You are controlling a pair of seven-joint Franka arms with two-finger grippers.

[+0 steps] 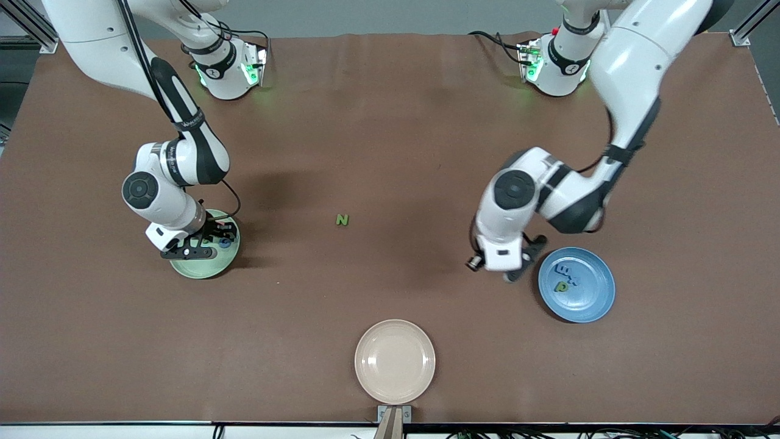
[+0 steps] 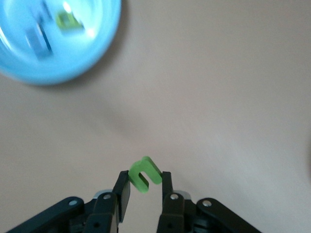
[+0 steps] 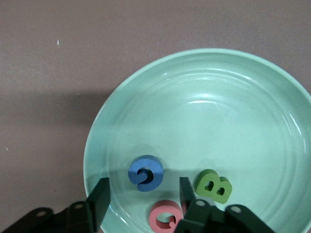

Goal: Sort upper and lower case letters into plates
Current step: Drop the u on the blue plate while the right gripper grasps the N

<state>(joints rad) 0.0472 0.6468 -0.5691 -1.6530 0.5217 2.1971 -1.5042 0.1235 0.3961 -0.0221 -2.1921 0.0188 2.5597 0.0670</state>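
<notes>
Apparently blurred letters (image 2: 41,36) in blue plate (image 2: 87,58).

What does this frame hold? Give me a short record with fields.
left hand: shut on a green letter, above the table beside the blue plate
right hand: open over the green plate
green plate contents: blue letter, pink letter, green B
loose on table: green N
beige plate: empty

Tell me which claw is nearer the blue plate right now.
Left. The left claw sits just beside the blue plate, shut on a small green letter. The right claw is over the green plate at the right arm's end.
</notes>
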